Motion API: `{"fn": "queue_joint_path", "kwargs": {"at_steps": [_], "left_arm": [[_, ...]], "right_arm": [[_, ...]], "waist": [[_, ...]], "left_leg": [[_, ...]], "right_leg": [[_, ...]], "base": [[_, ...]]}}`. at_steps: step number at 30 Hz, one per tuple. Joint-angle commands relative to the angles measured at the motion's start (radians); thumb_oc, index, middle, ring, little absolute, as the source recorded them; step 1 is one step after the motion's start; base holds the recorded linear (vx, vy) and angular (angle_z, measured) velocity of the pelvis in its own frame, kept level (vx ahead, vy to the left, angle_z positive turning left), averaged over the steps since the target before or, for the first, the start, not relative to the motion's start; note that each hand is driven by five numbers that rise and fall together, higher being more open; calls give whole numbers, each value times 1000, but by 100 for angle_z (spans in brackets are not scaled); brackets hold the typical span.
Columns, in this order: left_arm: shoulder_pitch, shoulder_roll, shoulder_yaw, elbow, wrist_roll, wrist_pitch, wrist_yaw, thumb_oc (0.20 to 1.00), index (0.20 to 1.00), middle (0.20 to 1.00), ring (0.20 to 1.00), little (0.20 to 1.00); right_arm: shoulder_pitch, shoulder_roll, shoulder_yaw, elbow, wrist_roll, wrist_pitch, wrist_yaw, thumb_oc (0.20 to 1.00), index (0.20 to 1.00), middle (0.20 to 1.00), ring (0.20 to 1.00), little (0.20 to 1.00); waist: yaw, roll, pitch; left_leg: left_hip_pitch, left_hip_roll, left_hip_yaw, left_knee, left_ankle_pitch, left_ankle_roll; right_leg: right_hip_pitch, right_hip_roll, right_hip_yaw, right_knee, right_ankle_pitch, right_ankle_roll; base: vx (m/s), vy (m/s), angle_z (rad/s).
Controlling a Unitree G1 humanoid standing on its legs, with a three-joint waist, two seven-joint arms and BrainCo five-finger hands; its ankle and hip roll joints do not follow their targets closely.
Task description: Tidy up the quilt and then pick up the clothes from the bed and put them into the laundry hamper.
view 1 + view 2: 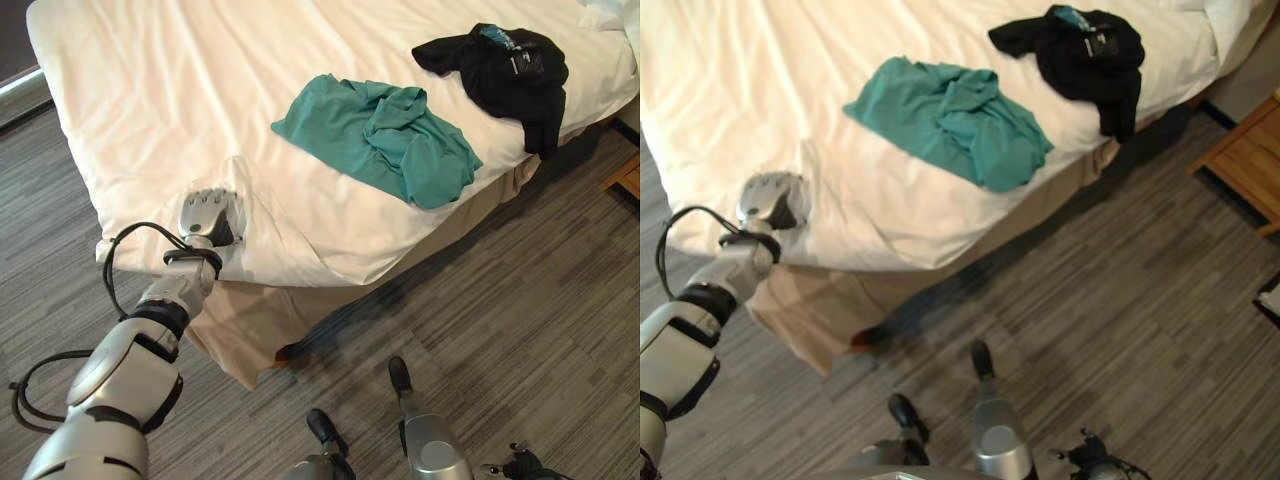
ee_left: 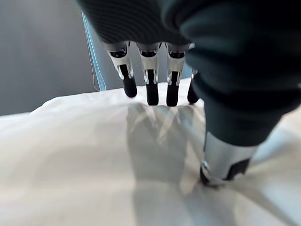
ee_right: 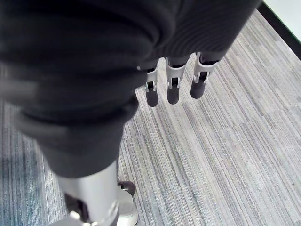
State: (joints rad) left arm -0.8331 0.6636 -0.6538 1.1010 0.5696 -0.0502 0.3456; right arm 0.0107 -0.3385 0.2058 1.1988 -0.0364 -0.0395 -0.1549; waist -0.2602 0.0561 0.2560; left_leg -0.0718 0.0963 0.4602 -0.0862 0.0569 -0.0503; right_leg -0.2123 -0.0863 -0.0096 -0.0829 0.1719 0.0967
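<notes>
Grey striped floor (image 1: 520, 300) surrounds the bed (image 1: 250, 330). White quilt (image 1: 180, 90): covers the bed, long axis running away from the near corner, one fold raised there. Left hand (image 1: 210, 215): on that fold at the corner, fingers (image 2: 150, 89) straight, thumb pressed into the cloth, gripping nothing. Teal shirt (image 1: 385, 135) and black garment (image 1: 505, 70): further along the near edge, beyond the left hand, on the robot's right. Right hand (image 3: 171, 89): relaxed above the floor, farther from the clothes by my reckoning.
</notes>
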Motion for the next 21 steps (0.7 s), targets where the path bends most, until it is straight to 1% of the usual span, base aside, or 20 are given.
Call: {"fn": "queue_joint_path", "kwargs": {"at_steps": [1, 3, 5, 7, 8, 9, 10, 11, 14, 15, 16, 17, 19, 20, 21], "left_arm": [[-27, 13, 7, 55, 63, 1, -43, 200, 200, 200, 200, 200], [34, -15, 0, 65, 91, -5, -69, 200, 200, 200, 200, 200], [126, -48, 32, 73, 80, -6, -90, 200, 200, 200, 200, 200], [225, -69, 97, 80, 46, 1, -95, 200, 200, 200, 200, 200], [337, -82, 173, 96, 10, 12, -94, 200, 200, 200, 200, 200], [338, -82, 173, 95, 10, 12, -94, 200, 200, 200, 200, 200], [398, -85, 219, 102, -8, 19, -88, 319, 319, 319, 319, 319], [448, -82, 251, 101, -14, 22, -86, 1000, 1000, 1000, 1000, 1000], [621, -97, 364, 108, -23, 35, -78, 1000, 1000, 1000, 1000, 1000], [623, -97, 365, 107, -23, 36, -79, 1000, 1000, 1000, 1000, 1000], [721, -141, 437, 112, -64, 36, -74, 1000, 1000, 1000, 1000, 1000], [779, -178, 486, 121, -118, 32, -70, 1000, 1000, 1000, 1000, 1000], [846, -224, 520, 136, -155, 31, -64, 1000, 1000, 1000, 1000, 1000], [884, -252, 528, 147, -162, 34, -69, 1000, 1000, 1000, 1000, 1000], [884, -252, 528, 147, -162, 34, -69, 1000, 1000, 1000, 1000, 1000]], "right_arm": [[-27, -14, 21, 63, 32, 3, -15, 1000, 1000, 1000, 1000, 1000], [-35, -21, 12, 63, 31, 2, -20, 1000, 1000, 1000, 1000, 1000], [-52, -24, 6, 55, 27, 2, -28, 1000, 1000, 1000, 1000, 1000], [-62, -26, -4, 33, 32, 2, -31, 1000, 1000, 1000, 1000, 1000], [-75, -26, -15, -17, 43, -3, -35, 1000, 1000, 1000, 1000, 1000], [-75, -27, -14, -17, 43, -2, -35, 1000, 1000, 1000, 1000, 1000], [-83, -30, -21, -79, 55, -9, -38, 1000, 1000, 1000, 1000, 1000], [-77, -38, -28, -161, 63, -18, -36, 1000, 1000, 1000, 1000, 1000], [-62, -97, -28, -485, 42, -56, -27, 1000, 1000, 1000, 1000, 1000], [-61, -98, -28, -487, 42, -54, -26, 1000, 1000, 1000, 1000, 1000], [-66, -131, -25, -627, 21, -76, -27, 1000, 1000, 1000, 1000, 1000], [-77, -156, -20, -740, -10, -88, -17, 1000, 1000, 1000, 1000, 1000], [-87, -186, -21, -874, -27, -101, 1, 1000, 1000, 1000, 1000, 1000], [-111, -207, -9, -960, -39, -114, 19, 1000, 1000, 1000, 1000, 1000], [-111, -207, -9, -960, -39, -114, 19, 1000, 1000, 1000, 1000, 1000]], "waist": [[26, -46, -12], [30, -43, -16], [40, -41, -25], [49, -39, -32], [63, -41, -42], [62, -40, -42], [71, -43, -49], [77, -44, -53], [103, -49, -56], [103, -48, -59], [123, -51, -62], [139, -54, -62], [156, -56, -66], [172, -58, -68], [172, -58, -69]], "left_leg": [[69, 37, -18, -1, -42, -74], [86, 36, -18, -1, -48, -74], [111, 33, -22, -1, -57, -72], [135, 31, -28, -1, -63, -71], [157, 30, -35, -1, -68, -71], [157, 30, -36, -1, -68, -71], [164, 31, -40, -1, -69, -72], [172, 31, -44, -1, -71, -72], [198, 32, -60, -1, -80, -72], [195, 33, -60, -1, -78, -72], [207, 32, -70, -1, -80, -71], [213, 33, -77, -1, -81, -70], [212, 34, -88, -1, -79, -69], [211, 35, -95, -1, -78, -68], [210, 35, -95, -1, -78, -68]], "right_leg": [[29, -74, -18, 8, -97, 130], [45, -78, -22, 9, -102, 128], [71, -81, -27, 10, -108, 126], [99, -82, -33, 10, -114, 123], [123, -81, -38, 14, -122, 117], [124, -82, -39, 14, -122, 117], [132, -81, -42, 16, -124, 114], [141, -81, -46, 19, -128, 112], [175, -81, -59, 25, -142, 109], [171, -81, -59, 25, -140, 108], [194, -83, -70, 26, -147, 105], [206, -85, -77, 26, -152, 104], [214, -88, -90, 27, -154, 100], [219, -92, -101, 27, -155, 99], [218, -92, -101, 27, -155, 99]], "base": [[46, 27, 1], [42, 24, 2], [64, 21, 9], [82, 22, 4], [73, 16, 1], [54, 6, 6], [20, -1, 10], [23, 5, 10], [32, 12, 10], [27, 10, 23], [24, 8, 25], [38, 8, 31], [19, 9, 38], [12, 12, 59], [11, 1, 43]]}}
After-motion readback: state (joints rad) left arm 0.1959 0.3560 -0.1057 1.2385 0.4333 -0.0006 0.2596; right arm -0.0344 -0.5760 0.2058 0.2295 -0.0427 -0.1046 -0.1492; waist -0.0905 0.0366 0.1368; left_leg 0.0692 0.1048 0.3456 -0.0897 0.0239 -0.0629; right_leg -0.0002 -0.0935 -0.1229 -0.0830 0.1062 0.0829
